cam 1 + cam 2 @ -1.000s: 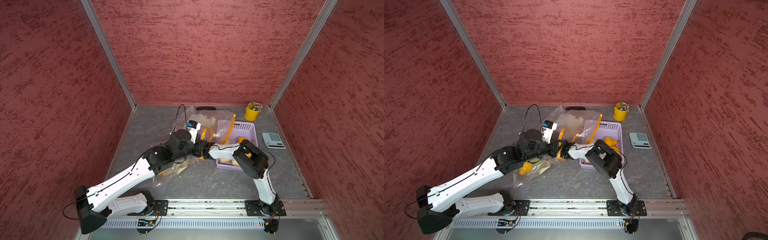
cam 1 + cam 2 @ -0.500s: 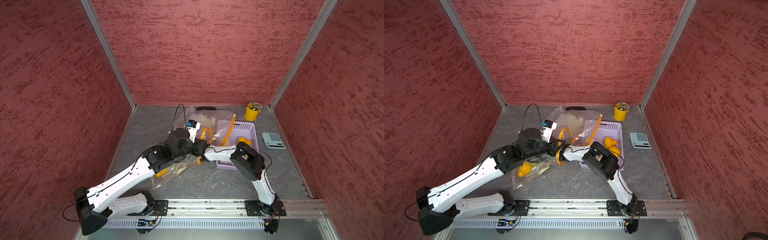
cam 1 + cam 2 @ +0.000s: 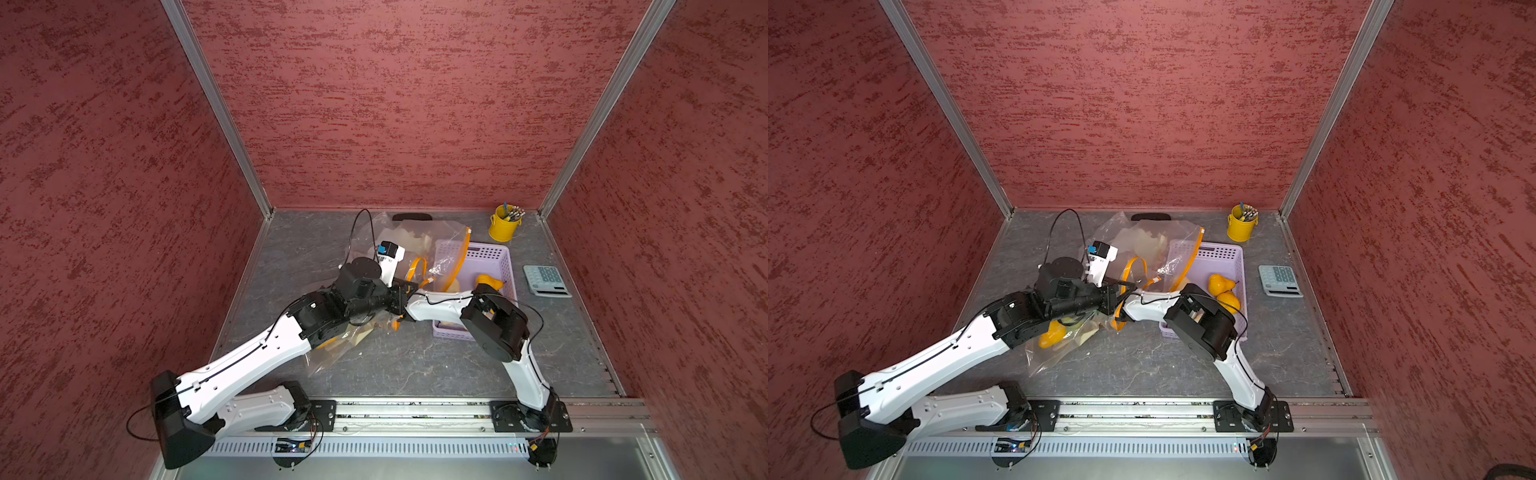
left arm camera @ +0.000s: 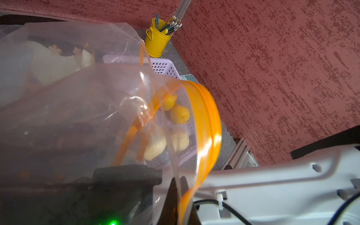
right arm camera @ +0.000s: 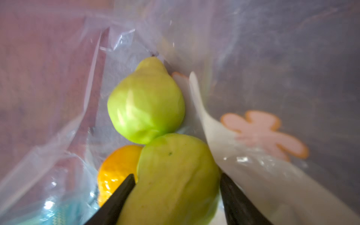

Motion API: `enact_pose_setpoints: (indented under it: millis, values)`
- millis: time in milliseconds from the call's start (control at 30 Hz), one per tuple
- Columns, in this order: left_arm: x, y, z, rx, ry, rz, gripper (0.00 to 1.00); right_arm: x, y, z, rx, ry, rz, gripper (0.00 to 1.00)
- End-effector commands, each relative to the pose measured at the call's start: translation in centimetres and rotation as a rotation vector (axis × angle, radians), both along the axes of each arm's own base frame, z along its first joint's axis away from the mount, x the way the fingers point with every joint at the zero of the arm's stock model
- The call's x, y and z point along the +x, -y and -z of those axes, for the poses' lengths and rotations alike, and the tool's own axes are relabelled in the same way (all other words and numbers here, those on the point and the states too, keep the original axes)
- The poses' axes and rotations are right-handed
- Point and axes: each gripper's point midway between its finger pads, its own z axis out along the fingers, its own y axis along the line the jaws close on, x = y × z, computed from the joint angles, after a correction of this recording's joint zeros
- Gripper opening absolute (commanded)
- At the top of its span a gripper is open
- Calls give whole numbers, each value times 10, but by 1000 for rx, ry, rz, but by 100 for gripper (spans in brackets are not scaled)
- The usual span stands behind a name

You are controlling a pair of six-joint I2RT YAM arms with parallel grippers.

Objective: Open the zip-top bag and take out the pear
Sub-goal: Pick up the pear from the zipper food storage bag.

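The clear zip-top bag (image 3: 1054, 353) with an orange zip strip (image 4: 206, 120) lies at mid table, under both arms. My left gripper (image 4: 178, 183) is shut on the bag's mouth edge, pinching the orange strip and the film. My right gripper (image 5: 177, 175) is inside the bag, both fingers pressed against the sides of a green pear (image 5: 175, 152). A second green pear (image 5: 146, 105) lies just beyond it, and an orange fruit (image 5: 116, 165) beside it. In both top views the right gripper is hidden under the left arm (image 3: 357, 291).
A purple basket (image 3: 507, 257) with yellow pears (image 3: 1219, 284) stands right of the bag, below the right arm's elbow. Another clear bag (image 3: 415, 245) with pale contents lies behind. A yellow pencil cup (image 3: 503, 226) and a calculator (image 3: 545, 280) sit at the back right.
The right arm has pushed further left into the bag, and its jaws have narrowed onto the green pear. The left gripper has kept its hold on the bag's edge.
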Motion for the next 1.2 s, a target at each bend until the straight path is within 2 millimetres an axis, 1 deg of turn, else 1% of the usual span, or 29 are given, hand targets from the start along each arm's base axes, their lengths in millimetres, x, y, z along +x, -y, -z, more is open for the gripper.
enact_pose_setpoints:
  millis: [0,33,67,133,167,233,300,367,400,533,633,733,867,967,1000,1067,1167]
  values:
    - [-1,-4,-9,-33,26,-3,0,2,0,-1,-19,23,14,53]
    - [0,-7,-8,-30,25,-11,0,2,0,-6,-12,33,11,50]
    - [1,-9,-7,-29,26,-19,0,1,1,-10,-8,41,9,49]
    - [3,-14,-6,-26,26,-33,0,1,3,-16,-4,57,6,38]
    - [3,-15,-5,-26,24,-34,0,0,5,-18,-12,60,3,36]
    - [4,-17,-6,-23,29,-41,0,0,8,-23,-10,75,2,36]
    - [6,-21,-5,-16,30,-53,0,-3,9,-32,6,87,-5,33]
    - [10,-25,-5,-10,33,-69,0,-4,12,-40,18,99,-3,26]
    - [12,-27,-4,-8,30,-80,0,-5,14,-43,27,102,-3,24]
    - [16,-31,-4,-8,34,-90,0,-9,15,-51,51,96,-18,22]
    - [22,-35,3,16,26,-116,0,-10,21,-68,110,89,-8,20]
    - [29,-42,8,24,15,-143,0,-9,34,-90,163,82,10,19]
    - [38,-54,12,46,11,-188,0,-7,65,-110,205,64,67,19]
    - [44,-60,16,55,0,-206,0,-8,86,-127,213,98,101,19]
    - [46,-62,18,58,-4,-214,0,-7,93,-130,202,107,116,20]
    - [48,-61,20,48,-12,-213,0,0,108,-130,174,112,163,19]
    - [46,-55,14,22,-21,-181,0,11,119,-137,207,130,207,19]
